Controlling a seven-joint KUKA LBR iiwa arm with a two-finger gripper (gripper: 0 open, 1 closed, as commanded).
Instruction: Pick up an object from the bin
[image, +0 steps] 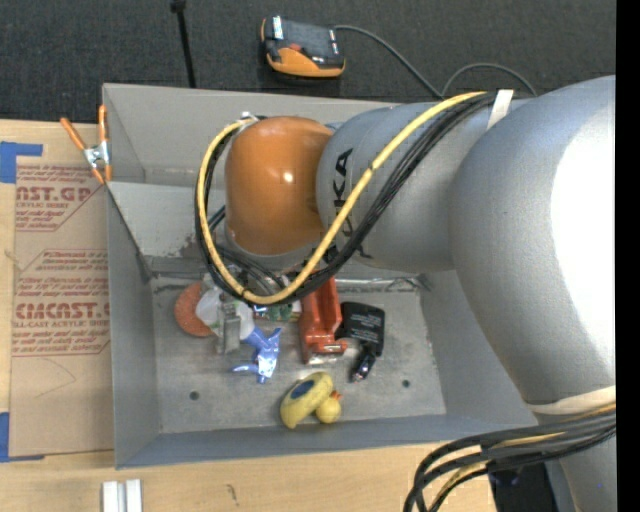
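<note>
My gripper (229, 328) hangs low over the left-middle of the bin floor, under the arm's wrist. A blue and silver crinkled toy (259, 354) lies right beside it, at its lower right, and appears to touch it. A brown-orange round disc (187, 310) sits just to its left, partly hidden by the gripper. A red-orange rectangular block (322, 322) lies to the right of the gripper, its far end under the wrist.
A black gadget (363, 332) lies right of the red-orange block. A yellow rubber duck (308, 399) rests near the front wall. The arm and its orange dome cover the back half of the bin. Bare floor lies at the front left.
</note>
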